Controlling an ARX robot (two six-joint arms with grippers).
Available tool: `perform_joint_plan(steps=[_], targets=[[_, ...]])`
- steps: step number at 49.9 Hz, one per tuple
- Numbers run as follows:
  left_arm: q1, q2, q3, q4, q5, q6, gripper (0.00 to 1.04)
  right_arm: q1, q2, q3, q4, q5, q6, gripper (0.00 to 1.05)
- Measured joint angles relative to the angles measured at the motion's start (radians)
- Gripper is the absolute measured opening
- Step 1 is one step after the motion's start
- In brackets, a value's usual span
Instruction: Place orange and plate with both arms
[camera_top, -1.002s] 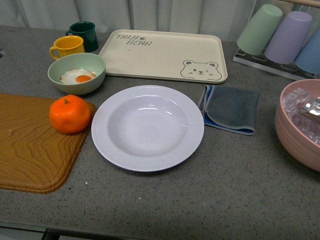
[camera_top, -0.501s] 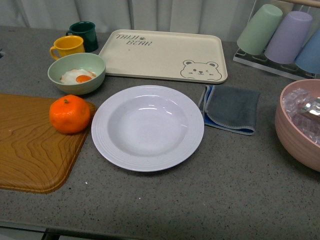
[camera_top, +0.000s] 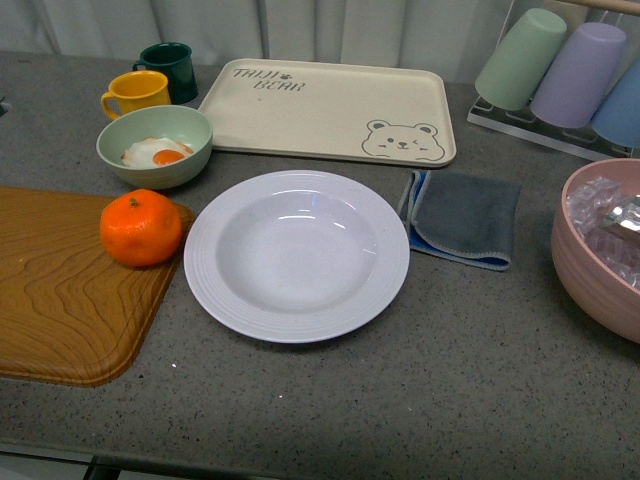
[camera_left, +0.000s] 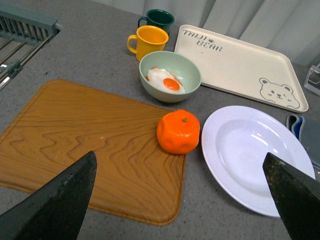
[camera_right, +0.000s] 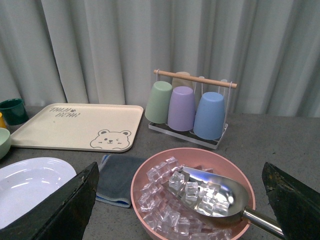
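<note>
1. Left gripper (camera_left: 180, 200): only two dark fingertips show in its wrist view, jaws wide apart and empty. Right gripper (camera_right: 180, 200): the same.
2. Pink bowl (camera_top: 598, 262) and wood-grain board (camera_top: 60, 290) are cut off at the front view's edges.
3. Orange (camera_top: 140, 228), dimpled skin, sits on the board's corner, just beside the plate (camera_top: 225, 300).
4. Plate is glossy with a ridged rim and lies on the speckled grey counter (camera_top: 450, 390).

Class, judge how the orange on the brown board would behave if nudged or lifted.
Being round, the orange likely rolls if nudged, perhaps off the board corner toward the plate. Its matte, dimpled peel probably grips well.
</note>
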Motion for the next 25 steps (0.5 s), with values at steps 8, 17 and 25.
perform_joint_plan(steps=[8,17,25], targets=[[-0.034,0.410,0.126,0.259,-0.007,-0.028,0.98,0.000,0.000,0.000,0.000,0.000,0.000,0.95],[-0.072,0.685,0.254,0.310,0.005,-0.050,0.98,0.000,0.000,0.000,0.000,0.000,0.000,0.95],[-0.091,0.886,0.370,0.301,0.023,-0.071,0.98,0.000,0.000,0.000,0.000,0.000,0.000,0.95]])
